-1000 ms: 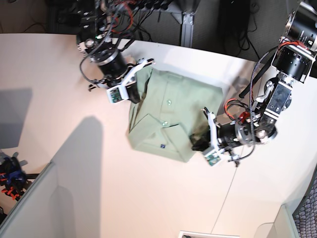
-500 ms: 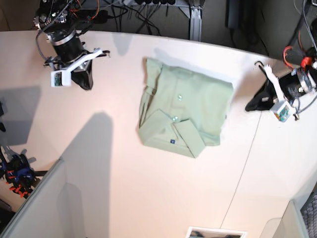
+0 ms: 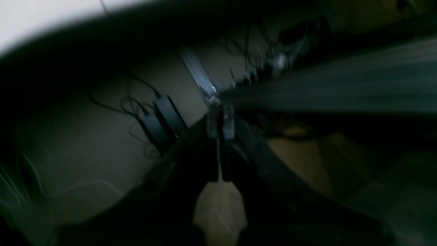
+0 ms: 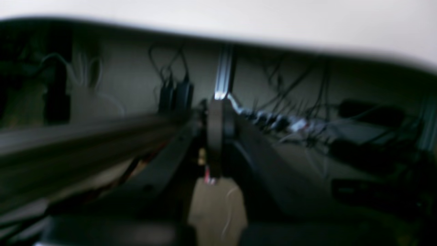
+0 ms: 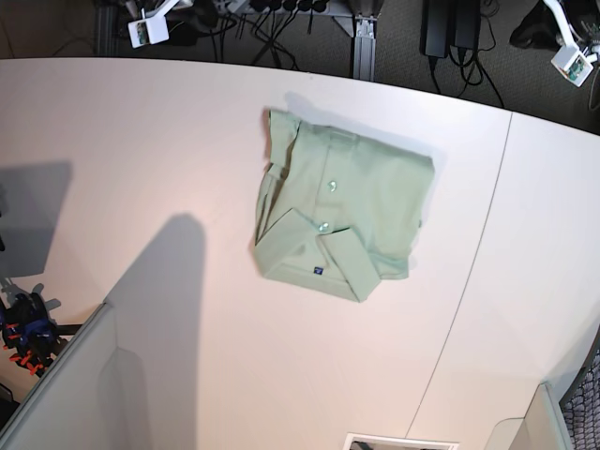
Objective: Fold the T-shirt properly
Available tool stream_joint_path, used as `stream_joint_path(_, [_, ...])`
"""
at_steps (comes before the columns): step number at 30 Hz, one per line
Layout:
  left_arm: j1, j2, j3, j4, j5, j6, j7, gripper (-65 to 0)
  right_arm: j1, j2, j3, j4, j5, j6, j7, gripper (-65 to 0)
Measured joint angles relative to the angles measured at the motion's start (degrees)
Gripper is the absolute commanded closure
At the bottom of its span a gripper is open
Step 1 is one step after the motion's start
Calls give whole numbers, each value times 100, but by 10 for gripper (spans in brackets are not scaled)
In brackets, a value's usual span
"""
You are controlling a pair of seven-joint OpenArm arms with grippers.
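The button-up shirt [image 5: 337,216] lies folded into a compact pale mint-green block in the middle of the white table [image 5: 141,169], with two small buttons and a tiny dark blue tag facing up. My left gripper [image 5: 527,36] is past the table's far right corner, well away from the shirt. My right gripper [image 5: 173,26] is past the far left corner. In the left wrist view the left gripper [image 3: 218,126] has its fingers pressed together and holds nothing. In the right wrist view the right gripper [image 4: 215,136] is also shut and empty. The shirt is out of both wrist views.
A grey partition [image 5: 56,394] stands at the bottom left beside blue and red clamps [image 5: 23,333]. A seam [image 5: 469,272] crosses the table at right. A white object [image 5: 398,441] pokes in at the bottom edge. Cables and power bricks [image 3: 164,123] lie behind the table.
Both arms have drawn back from the shirt's edges to beyond the table's far corners. The shirt stays folded on the table, free of both grippers.
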Motion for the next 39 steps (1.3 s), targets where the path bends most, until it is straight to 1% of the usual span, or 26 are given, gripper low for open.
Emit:
stream_joint_path(4, [400,13,101,-632,420,-2,2,0,-435,0,-271,-549,-13,-2,-2,0])
stream_joint_path(6, [391,-2,254,-1180,531,-7,-39,0,-448,-2,-448,-999,-79,0,24,0])
stream_joint_path(8, [295,0,516,-1812,933,13,-105,0,-345,33,-658,-1526,-116,9,42,0])
stream_joint_path(10, [87,9,887,-2470,1469,356,-98,0,-131,109,-879,-2135,-151,33,37,0])
stream_joint_path(12, [-271,20,1296,-3169,2024,627,-76,0,179,184,-1097,-2824,-197,11,42,0])
stream_joint_path(14, [-741,35,1700,-3858,2251,898,-111,0,570,234,-1331,-3565,-321,-7,55,0])
stream_joint_path(16, [-1305,70,2076,-4583,2293,1200,-133,0,1060,247,-1563,-4360,-433,-24,66,0])
stream_joint_path(18, [-1917,136,2406,-5368,2293,1360,-160,0,1593,238,-1834,-5149,-496,-7,79,0])
stream_joint_path(22, [-3167,426,3005,-7025,2428,1379,-63,0,2629,197,-2308,-6566,-654,-20,-52,0])
stream_joint_path(25, [-4068,656,3467,-8109,2402,1377,-177,0,3298,205,-2505,-7313,-706,-81,-44,0])
stream_joint_path(27, [-4583,772,3692,-8616,2378,1381,-306,0,3659,216,-2559,-7626,-702,-94,-48,0])
stream_joint_path(29, [-4977,837,3888,-8911,2387,1399,-509,0,3915,216,-2570,-7814,-699,-107,-66,0])
stream_joint_path(31, [-5202,844,4089,-8977,2341,1397,-570,0,4103,203,-2573,-7866,-743,-105,-87,0])
stream_joint_path(37, [-5274,833,4903,-8902,2256,1377,-697,0,4441,188,-2575,-7871,-892,-96,-175,0])
stream_joint_path(39, [-5276,841,5082,-8900,2249,1377,-890,0,4476,186,-2575,-7858,-892,-94,-175,0])
